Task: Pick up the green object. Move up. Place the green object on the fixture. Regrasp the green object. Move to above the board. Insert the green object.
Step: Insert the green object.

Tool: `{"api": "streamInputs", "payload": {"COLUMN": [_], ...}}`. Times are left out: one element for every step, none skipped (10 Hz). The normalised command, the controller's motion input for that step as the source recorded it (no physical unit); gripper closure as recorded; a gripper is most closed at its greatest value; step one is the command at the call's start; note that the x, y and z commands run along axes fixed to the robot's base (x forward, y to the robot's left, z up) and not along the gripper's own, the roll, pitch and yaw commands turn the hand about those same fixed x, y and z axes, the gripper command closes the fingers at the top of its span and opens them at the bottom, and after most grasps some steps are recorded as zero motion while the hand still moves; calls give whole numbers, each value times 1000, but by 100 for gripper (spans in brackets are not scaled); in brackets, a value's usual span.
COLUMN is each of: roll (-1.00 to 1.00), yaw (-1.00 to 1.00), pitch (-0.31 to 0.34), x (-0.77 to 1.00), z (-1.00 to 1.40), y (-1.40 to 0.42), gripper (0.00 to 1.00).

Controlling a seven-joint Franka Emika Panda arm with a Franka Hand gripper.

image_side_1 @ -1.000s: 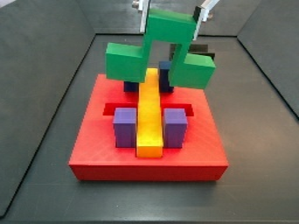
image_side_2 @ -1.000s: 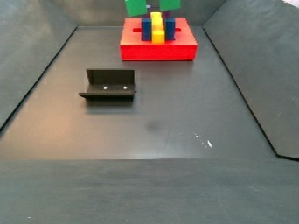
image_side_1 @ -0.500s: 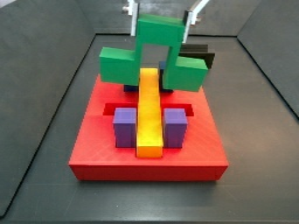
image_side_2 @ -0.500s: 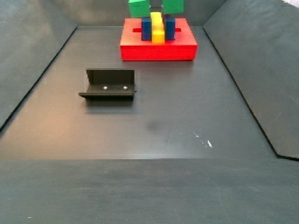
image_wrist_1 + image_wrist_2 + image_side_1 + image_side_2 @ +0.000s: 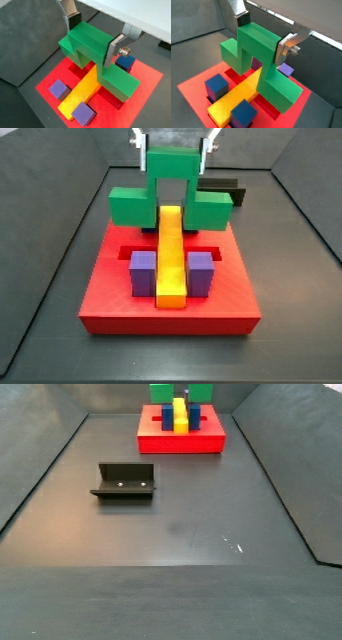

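Note:
The green object (image 5: 170, 196) hangs low over the far half of the board (image 5: 167, 314), its centre cube up and its two arms either side of the yellow bar (image 5: 171, 258). My gripper (image 5: 174, 156) is shut on the centre cube. Both wrist views show the green object (image 5: 90, 46) (image 5: 254, 50) clamped between the silver fingers (image 5: 115, 47) (image 5: 284, 47) of the gripper (image 5: 93, 35) (image 5: 263, 35), right above the red board (image 5: 143, 87) (image 5: 198, 87). The fixture (image 5: 124, 481) stands apart on the floor, far from the board (image 5: 181, 443).
Two purple blocks (image 5: 142, 273) (image 5: 201, 273) flank the near end of the yellow bar. A blue block (image 5: 125, 62) shows beside the green arm; another (image 5: 218, 85) sits by the bar. Dark sloped walls ring the floor. Part of the fixture (image 5: 227, 190) peeks out behind the green arm.
The green object has turned from a skewed pose to square with the board, shifted left over the yellow bar and come slightly lower. The grip is unchanged.

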Motion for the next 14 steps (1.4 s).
{"api": "streamInputs", "payload": {"roll": [166, 266, 354, 341, 294, 274, 141, 41, 0, 0, 0, 0, -61, -114], "yaw": [0, 0, 0, 0, 0, 0, 6, 71, 194, 249, 257, 211, 234, 303], "pitch": [-104, -100, -57, -74, -99, -131, -130, -140, -167, -163, -130, -79, -31, 0], "x": [149, 131, 137, 86, 0, 0, -11, -17, 0, -14, -11, 0, 0, 109], "z": [-117, -169, -143, -140, -46, 0, 0, -54, -183, -291, -391, -323, -60, 0], "y": [-289, -380, -340, -194, 0, 169, 217, 174, 189, 97, 11, 11, 49, 71], "gripper": [100, 100, 100, 100, 100, 100, 100, 100, 100, 100, 100, 100, 100, 100]}}
